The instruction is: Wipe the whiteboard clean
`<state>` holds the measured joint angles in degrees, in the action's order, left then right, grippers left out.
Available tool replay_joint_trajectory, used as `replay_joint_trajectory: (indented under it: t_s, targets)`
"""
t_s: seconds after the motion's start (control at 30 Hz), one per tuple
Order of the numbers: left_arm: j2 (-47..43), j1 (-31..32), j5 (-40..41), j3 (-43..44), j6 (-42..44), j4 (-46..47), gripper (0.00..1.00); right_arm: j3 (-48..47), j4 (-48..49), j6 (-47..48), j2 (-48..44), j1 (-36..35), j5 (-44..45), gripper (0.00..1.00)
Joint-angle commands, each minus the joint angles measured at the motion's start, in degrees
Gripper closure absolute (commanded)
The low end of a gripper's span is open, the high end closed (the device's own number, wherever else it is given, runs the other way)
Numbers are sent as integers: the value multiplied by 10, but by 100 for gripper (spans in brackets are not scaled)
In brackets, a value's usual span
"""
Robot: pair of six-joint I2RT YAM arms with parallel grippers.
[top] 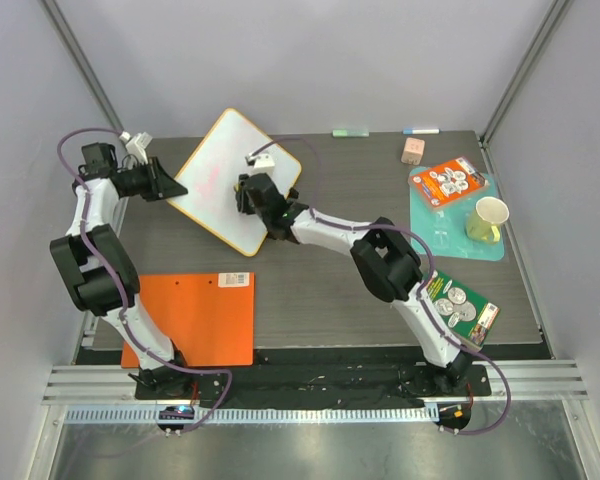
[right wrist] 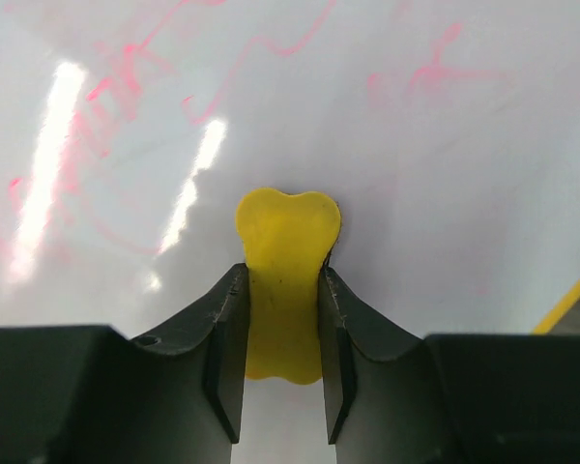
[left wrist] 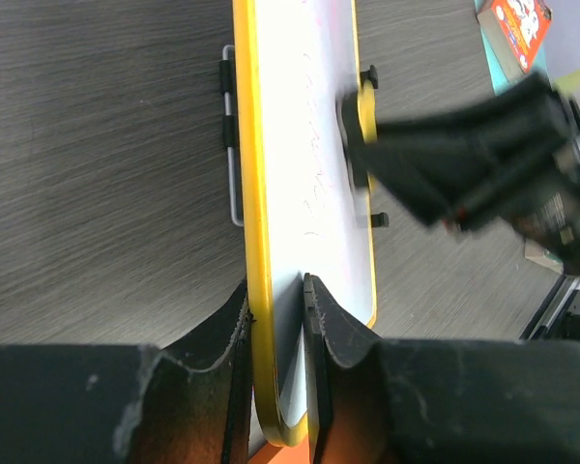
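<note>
The whiteboard (top: 220,165) sits at the far left-centre of the dark table (top: 330,300), turned corner-on like a diamond. The left gripper (top: 172,188) is on its left edge. From the left wrist, both fingers (left wrist: 234,338) pinch the yellow-orange rim (left wrist: 252,242) and the white face (left wrist: 304,145), jaws narrow and clamped on the board. Small black clips (left wrist: 228,97) show along that edge.

Over to the right gripper (top: 248,195), reaching across onto the middle of the board. The right wrist view is clear: its claw (right wrist: 282,280) is closed tight around a yellow eraser (right wrist: 288,227), whose rounded tip presses against the white surface. Pink scribbles (right wrist: 126,77) run across the board above and either side of the eraser.

An orange sheet (top: 195,320) lies at the near left, well apart from the board. On the right, a teal tray (top: 425,215) carries a pale cup (top: 490,215) and an orange packet (top: 452,180), with a pink block (top: 413,150) just beyond it.
</note>
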<state>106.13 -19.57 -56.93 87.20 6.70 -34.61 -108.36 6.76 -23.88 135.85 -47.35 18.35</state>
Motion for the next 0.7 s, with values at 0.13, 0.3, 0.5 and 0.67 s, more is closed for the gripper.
replay_joint_trajectory:
  t_s: [0.13, 0.3, 0.5, 0.67]
  targets:
    - [-38, 12, -18, -4, 39, 4, 100, 49, 10, -31, 24, -44, -31, 99]
    - [-43, 12, -15, -6, 53, -5, 100, -28, 12, -33, 53, -4, 34, 99]
    - [-42, 11, -16, -6, 63, -15, 100, -149, 6, -41, 113, 43, 46, 99]
    - [-43, 12, -22, 0, 88, -37, 100, -236, 4, -34, 159, 65, 71, 99]
